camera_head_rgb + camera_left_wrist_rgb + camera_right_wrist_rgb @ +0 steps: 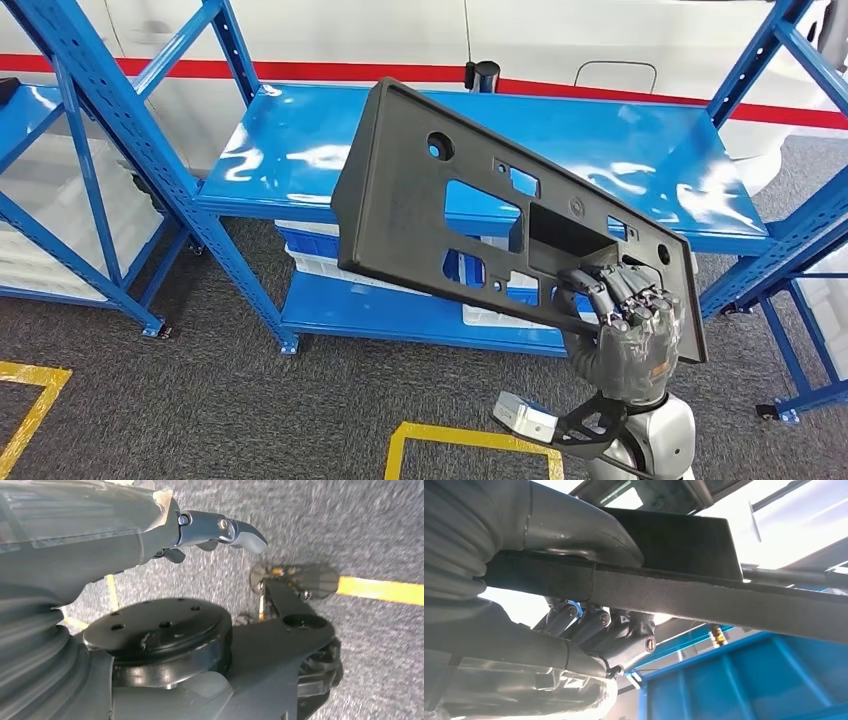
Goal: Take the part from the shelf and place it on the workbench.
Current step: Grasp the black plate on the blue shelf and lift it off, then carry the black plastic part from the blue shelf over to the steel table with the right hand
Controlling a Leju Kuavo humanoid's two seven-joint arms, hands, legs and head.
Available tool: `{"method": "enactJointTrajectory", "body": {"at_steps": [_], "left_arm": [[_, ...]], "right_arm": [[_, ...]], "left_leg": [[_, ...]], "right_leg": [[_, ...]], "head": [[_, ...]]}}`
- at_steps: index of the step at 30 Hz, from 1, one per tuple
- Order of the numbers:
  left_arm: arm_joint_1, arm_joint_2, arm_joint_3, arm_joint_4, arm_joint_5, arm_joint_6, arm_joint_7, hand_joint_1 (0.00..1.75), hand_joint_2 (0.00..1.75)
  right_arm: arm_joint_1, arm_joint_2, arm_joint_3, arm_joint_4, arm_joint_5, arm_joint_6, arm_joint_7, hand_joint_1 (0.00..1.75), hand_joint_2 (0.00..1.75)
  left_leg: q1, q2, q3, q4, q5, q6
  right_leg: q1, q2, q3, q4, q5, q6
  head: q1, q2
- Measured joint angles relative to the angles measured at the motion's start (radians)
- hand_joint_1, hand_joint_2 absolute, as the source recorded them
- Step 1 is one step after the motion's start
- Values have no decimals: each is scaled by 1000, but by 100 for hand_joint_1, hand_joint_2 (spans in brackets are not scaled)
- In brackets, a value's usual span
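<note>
The part is a large flat black plastic panel with several cut-outs. It hangs tilted in the air in front of the blue shelf. My right hand grips its lower right edge, fingers curled over the front face. In the right wrist view the panel's edge runs across the picture, clamped between the thumb and the darker fingers. My left hand hangs over the grey carpet with its fingers loosely extended and nothing in them.
The blue shelf rack has slanted uprights on the left and right. White crates sit on its lower level. Yellow floor tape marks the grey carpet. A white vehicle body with a red stripe stands behind.
</note>
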Motion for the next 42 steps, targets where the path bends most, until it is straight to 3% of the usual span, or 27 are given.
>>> {"method": "enactJointTrajectory", "body": {"at_steps": [2, 4, 6, 7, 8, 9, 11, 13, 16, 17, 18, 20, 22, 23, 24, 26, 28, 30, 31, 32, 33, 35, 36, 37, 38, 39, 42], "left_arm": [[0, 2, 1, 0, 1, -3, 4, 0, 175], [0, 4, 1, 0, 1, -3, 6, 0, 175], [0, 6, 1, 0, 1, -3, 6, 0, 175], [0, 6, 2, 0, 2, -3, 7, 0, 175], [0, 7, 2, 0, 3, -3, 8, 0, 175], [0, 7, 3, 0, 5, -3, 9, 0, 175], [-2, 8, 6, 0, 9, -3, 12, 0, 175], [-5, 8, 10, 0, 12, -3, 14, 0, 175], [-6, 8, 12, 0, 12, -7, 20, 0, 175], [-6, 8, 13, 0, 12, -8, 22, 0, 175], [-7, 7, 13, 0, 12, -9, 24, 0, 175], [-7, 7, 13, 0, 12, -10, 26, 0, 175], [-7, 6, 13, 0, 12, -11, 27, 0, 175], [-6, 7, 13, 0, 12, -11, 28, 0, 175], [-6, 6, 13, 0, 12, -11, 28, 0, 175], [-7, 6, 14, 0, 12, -11, 28, 0, 175], [-7, 7, 14, 0, 12, -12, 31, 0, 175], [-7, 7, 16, 0, 12, -12, 36, 0, 175], [-6, 7, 16, 1, 13, -12, 39, 0, 175], [-5, 7, 17, 1, 13, -11, 41, 0, 175], [-5, 8, 18, 1, 13, -11, 43, 0, 175], [-4, 8, 18, 2, 14, -11, 45, 0, 175], [-4, 8, 19, 2, 15, -11, 46, 0, 175], [-4, 8, 19, 2, 16, -11, 46, 0, 175], [-5, 8, 19, 2, 17, -10, 48, 0, 175], [-5, 8, 20, 2, 18, -10, 49, 0, 175], [-6, 8, 22, 1, 21, -8, 53, 0, 175]], "right_arm": [[-4, 0, 1, 0, -2, 0, 2, 175, 175], [-7, 0, 3, 1, -2, 0, 3, 175, 175], [-6, 1, 4, 3, -3, 0, 3, 175, 175], [-6, 1, 5, 5, -6, 0, 3, 175, 175], [-6, 1, 7, 7, -9, 0, 3, 175, 175], [-7, 1, 10, 9, -13, 0, 2, 175, 175], [-10, 1, 15, 13, -19, 0, 0, 175, 175], [-19, 1, 19, 18, -20, 0, -3, 175, 175], [-29, 2, 24, 24, -19, 0, -5, 175, 175], [-32, 2, 25, 26, -18, 0, -5, 175, 175], [-35, 1, 25, 29, -18, 0, -6, 175, 175], [-40, 1, 26, 34, -18, 0, -6, 175, 175], [-41, 0, 27, 41, -18, 0, -6, 175, 175], [-41, 0, 28, 44, -18, 0, -6, 175, 175], [-42, -1, 28, 47, -18, 0, -6, 175, 175], [-46, -2, 28, 50, -18, 0, -6, 175, 175], [-51, -2, 30, 52, -20, 0, -6, 175, 175], [-57, -4, 31, 57, -26, 0, -6, 175, 175], [-59, -5, 32, 60, -29, 0, -7, 175, 175], [-62, -5, 34, 63, -32, 0, -8, 175, 175], [-66, -6, 36, 66, -35, 0, -10, 175, 175], [-74, -6, 39, 73, -40, 0, -16, 175, 175], [-77, -6, 39, 77, -42, 0, -19, 175, 175], [-79, -6, 40, 81, -43, 0, -22, 175, 175], [-80, -6, 40, 86, -45, 0, -25, 175, 175], [-81, -6, 40, 91, -46, 0, -28, 175, 175], [-87, -6, 40, 100, -50, 0, -35, 175, 175]], "left_leg": [[4, -3, -13, 21, -26, -12], [9, -5, -48, 109, -108, -23], [12, -5, -85, 232, -179, -32], [13, -5, -88, 266, -186, -34], [14, -5, -72, 263, -174, -34], [14, -5, -36, 220, -149, -32], [12, -7, 61, 79, -113, -23], [5, -10, 109, -1, -107, -12], [0, -8, 101, -15, -90, 9], [2, -6, 96, -21, -79, 19], [4, -3, 87, -26, -68, 28], [5, 0, 63, -29, -47, 38], [4, 2, 37, -28, -28, 39], [5, 3, 25, -27, -19, 37], [5, 4, 14, -26, -11, 34], [4, 4, -3, -22, 3, 25], [0, 4, -15, -15, 16, 13], [-2, 3, -21, -12, 27, 3], [-1, 2, -24, -10, 29, -1], [1, 0, -32, 1, 14, -6], [4, -1, -44, 27, -18, -12], [7, -3, -83, 135, -117, -23], [8, -4, -101, 202, -157, -27], [9, -4, -110, 255, -178, -29], [11, -4, -104, 279, -178, -30], [13, -3, -81, 266, -162, -29], [13, -7, 68, 67, -105, -18]], "right_leg": [[-7, -2, -9, -2, 10, -21], [-10, -5, -22, -3, 27, -40], [-7, -7, -43, 0, 42, -46], [-6, -7, -53, 2, 48, -46], [-5, -8, -62, 4, 54, -44], [-5, -8, -70, 7, 58, -42], [-4, -7, -82, 13, 66, -35], [-3, -8, -86, 15, 74, -23], [-2, -9, -94, 13, 86, -2], [-2, -9, -103, 25, 75, 0], [-1, -9, -119, 53, 50, -1], [-2, -9, -166, 171, -30, -7], [-3, -9, -194, 287, -80, 0], [-4, -9, -184, 300, -79, 8], [-5, -9, -153, 269, -63, 18], [-9, -9, -47, 118, -27, 29], [-5, -6, 22, 3, -17, 21], [1, -1, 20, -13, -15, 7], [-3, -1, 12, -14, -10, -1], [-7, -2, 8, -13, -3, -11], [-11, -4, 1, -13, 7, -24], [-12, -7, -17, -12, 28, -41], [-11, -8, -29, -11, 37, -44], [-9, -8, -41, -10, 46, -43], [-9, -8, -52, -10, 54, -42], [-9, -8, -61, -9, 60, -39], [-7, -8, -78, -6, 77, -26]], "head": [[-1, 0], [-3, 0], [-4, 0], [-4, 0], [-4, 0], [-4, 0], [-4, 0], [-4, 0], [-6, 0], [-6, 0], [-4, 0], [-1, 0], [1, 0], [1, 0], [2, 0], [2, 0], [2, 0], [1, 0], [2, 0], [0, 0], [-1, 0], [-3, 0], [-3, 0], [-3, 0], [-4, 0], [-4, 0], [-4, 0]]}}
